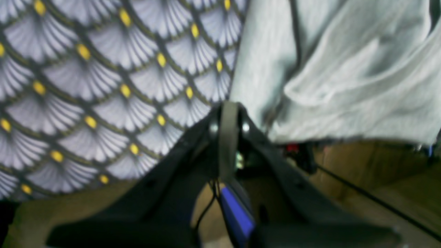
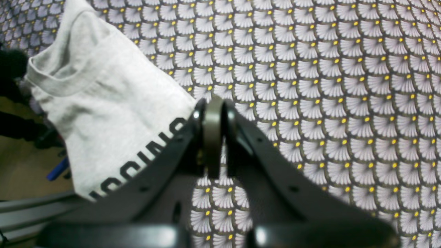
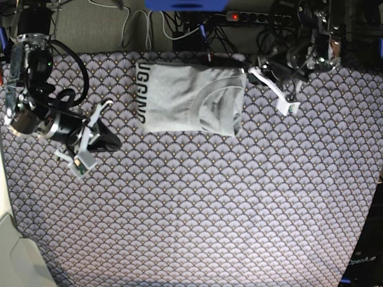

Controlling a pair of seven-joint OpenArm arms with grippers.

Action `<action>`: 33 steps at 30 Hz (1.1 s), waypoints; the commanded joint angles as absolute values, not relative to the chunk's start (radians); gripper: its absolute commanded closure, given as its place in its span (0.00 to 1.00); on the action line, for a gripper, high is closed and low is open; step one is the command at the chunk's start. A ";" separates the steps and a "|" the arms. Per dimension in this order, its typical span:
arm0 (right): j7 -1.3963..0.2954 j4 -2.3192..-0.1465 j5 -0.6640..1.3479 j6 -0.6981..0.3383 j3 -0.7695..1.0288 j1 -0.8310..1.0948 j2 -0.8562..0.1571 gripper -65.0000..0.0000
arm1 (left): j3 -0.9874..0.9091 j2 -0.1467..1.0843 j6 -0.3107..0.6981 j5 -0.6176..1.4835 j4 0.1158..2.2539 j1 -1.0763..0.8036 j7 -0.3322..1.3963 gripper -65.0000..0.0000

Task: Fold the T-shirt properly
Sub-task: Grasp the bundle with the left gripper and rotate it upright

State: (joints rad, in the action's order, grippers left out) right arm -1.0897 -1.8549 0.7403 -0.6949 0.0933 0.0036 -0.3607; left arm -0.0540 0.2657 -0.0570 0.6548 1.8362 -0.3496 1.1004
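Note:
The light grey T-shirt (image 3: 191, 98) lies folded into a rectangle at the back middle of the patterned cloth, with black lettering along its left edge. My right gripper (image 3: 111, 142) is shut and empty, over the cloth to the left of the shirt. In the right wrist view its jaws (image 2: 213, 106) are pressed together, with the shirt (image 2: 103, 103) to their left. My left gripper (image 3: 254, 64) is shut by the shirt's back right corner. In the left wrist view its tips (image 1: 228, 110) sit just beside the shirt (image 1: 337, 69), not holding it.
The purple-grey fan-scale cloth (image 3: 209, 209) covers the whole table. A power strip and cables (image 3: 239, 17) run along the back edge. A white surface (image 3: 12, 257) shows at the front left corner.

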 commanded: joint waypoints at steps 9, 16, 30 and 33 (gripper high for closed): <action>-1.069 -1.870 0.762 -0.698 0.101 -0.007 -0.374 1.00 | -0.018 0.211 -0.053 0.553 1.748 -0.294 1.090 1.00; -1.069 -1.870 0.762 -0.698 0.101 -0.007 -0.374 1.00 | -0.008 0.182 -0.053 0.552 1.705 -0.252 1.090 1.00; -1.069 -1.860 0.760 -0.698 0.101 -0.007 -0.375 1.00 | -0.013 0.084 -0.053 0.550 1.601 -0.070 1.078 1.00; -1.069 -1.847 0.760 -0.698 0.101 -0.007 -0.381 1.00 | -0.013 0.058 -0.053 0.550 1.561 -0.021 1.076 1.00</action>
State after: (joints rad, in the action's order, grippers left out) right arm -1.0885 -1.8339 0.7410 -0.6949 0.0933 0.0086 -0.3660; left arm -0.0124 0.0616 -0.0597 0.5274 1.5436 -0.0383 1.0878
